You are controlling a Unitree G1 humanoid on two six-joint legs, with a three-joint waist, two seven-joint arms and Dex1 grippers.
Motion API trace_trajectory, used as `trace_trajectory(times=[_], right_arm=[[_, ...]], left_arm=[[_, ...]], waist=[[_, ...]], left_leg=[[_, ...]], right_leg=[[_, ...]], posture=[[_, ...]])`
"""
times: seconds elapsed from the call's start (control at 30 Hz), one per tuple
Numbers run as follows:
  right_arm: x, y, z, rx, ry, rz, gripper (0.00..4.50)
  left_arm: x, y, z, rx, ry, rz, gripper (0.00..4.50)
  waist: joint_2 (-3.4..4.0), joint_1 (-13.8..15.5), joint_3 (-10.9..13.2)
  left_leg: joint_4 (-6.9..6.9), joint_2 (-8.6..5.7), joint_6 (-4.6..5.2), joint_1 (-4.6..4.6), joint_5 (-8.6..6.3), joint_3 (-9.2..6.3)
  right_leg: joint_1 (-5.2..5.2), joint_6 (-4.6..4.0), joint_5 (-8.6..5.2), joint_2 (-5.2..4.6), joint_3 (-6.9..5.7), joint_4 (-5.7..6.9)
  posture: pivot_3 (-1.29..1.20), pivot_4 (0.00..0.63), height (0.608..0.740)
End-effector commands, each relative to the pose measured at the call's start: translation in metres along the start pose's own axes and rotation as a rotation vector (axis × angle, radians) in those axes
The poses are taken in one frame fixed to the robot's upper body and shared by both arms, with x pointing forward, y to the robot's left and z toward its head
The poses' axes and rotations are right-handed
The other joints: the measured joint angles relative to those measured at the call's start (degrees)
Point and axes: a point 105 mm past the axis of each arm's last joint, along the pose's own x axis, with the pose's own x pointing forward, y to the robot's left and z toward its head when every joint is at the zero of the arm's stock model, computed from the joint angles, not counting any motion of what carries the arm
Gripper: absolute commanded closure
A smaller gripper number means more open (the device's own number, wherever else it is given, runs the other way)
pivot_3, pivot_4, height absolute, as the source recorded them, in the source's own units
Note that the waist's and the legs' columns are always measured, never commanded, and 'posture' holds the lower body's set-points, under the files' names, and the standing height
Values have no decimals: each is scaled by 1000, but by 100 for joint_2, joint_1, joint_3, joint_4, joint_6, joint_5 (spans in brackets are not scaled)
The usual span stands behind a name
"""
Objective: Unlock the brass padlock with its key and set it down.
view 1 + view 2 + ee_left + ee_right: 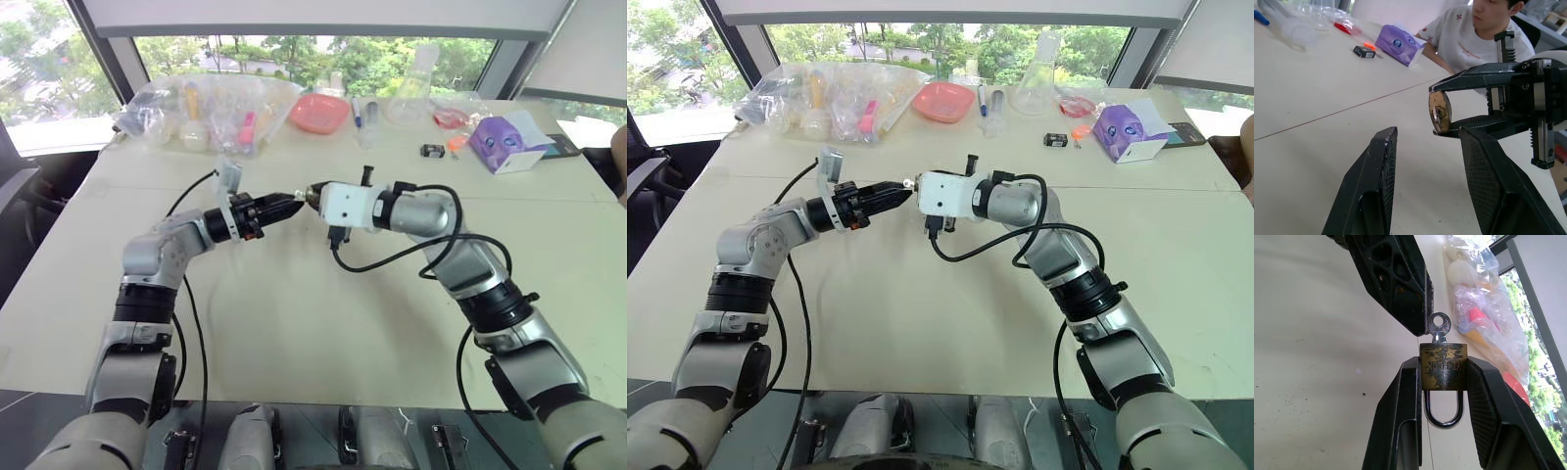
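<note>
Brass padlock [1444, 366]: clamped by its body between the closed right gripper [1442, 377] jaws, shackle inward, key [1439, 327] projecting outward, presumably offered for turning. Left gripper [1425, 181]: jaws partly open, empty, beside the key.

Two head cameras sit high at the near edge, facing forward and down across the white table [294, 323] toward the far windows [921, 39]; they share almost the same scene, slightly offset sideways. The left wrist camera looks along the left gripper [1425, 147], close up, toward the right side, taking in the right gripper [1459, 110] and a seated person [1474, 29]. The right wrist camera looks along the right gripper toward the far left, very close on the brass padlock [1444, 366] with its key [1439, 327]. All four views share the meeting point of the two grippers.
</note>
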Motion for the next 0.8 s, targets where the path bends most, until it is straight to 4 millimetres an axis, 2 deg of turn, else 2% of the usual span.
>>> trace_trajectory(times=[0.03, 0.13, 0.23, 0.3, 0.33, 0.57, 0.8], right_arm=[[-4, -8, 14, -46, -41, -35, 3841], [-5, -7, 13, -47, -39, -32, 3841], [-4, -7, 14, -50, -40, -33, 3841], [-4, -6, 15, -53, -43, -31, 3841], [-4, -6, 15, -55, -44, -30, 3841], [-4, -6, 16, -62, -48, -29, 3841], [-4, -5, 13, -57, -40, -21, 3841]], left_arm=[[4, -5, 19, 56, -41, -28, 2417], [4, -5, 19, 54, -45, -36, 2417], [5, -3, 20, 81, -51, -24, 3310], [8, -7, 16, 109, -20, -34, 4246], [8, -8, 14, 113, -3, -41, 4470], [7, -7, 12, 154, 15, -31, 4470], [2, -6, 17, 518, 74, 0, 4470]], waist=[[0, -2, 0], [0, -1, 0], [0, -2, 0], [0, -1, 0], [0, -1, 0], [0, -1, 0], [0, 1, 0]], left_leg=[[0, 0, 0, 0, 0, 0], [0, 0, 0, 0, 0, 0], [0, 0, 0, 0, 0, 0], [0, 0, 0, 0, 0, 0], [0, 0, 0, 0, 0, 0], [0, 0, 0, 0, 0, 1], [0, 0, 0, 0, 0, 2]], right_leg=[[0, 0, 0, 0, 0, 0], [0, 0, 0, 0, 0, 0], [0, 0, 0, 0, 0, 0], [0, 0, 0, 0, 0, 0], [0, 0, 0, 0, 0, 0], [0, 0, 0, 0, 0, 0], [0, 0, 0, 0, 0, 0]], posture=[[0, 150, 740], [0, 150, 740], [0, 150, 740], [0, 150, 740], [0, 150, 740], [0, 150, 740], [0, 150, 740]])
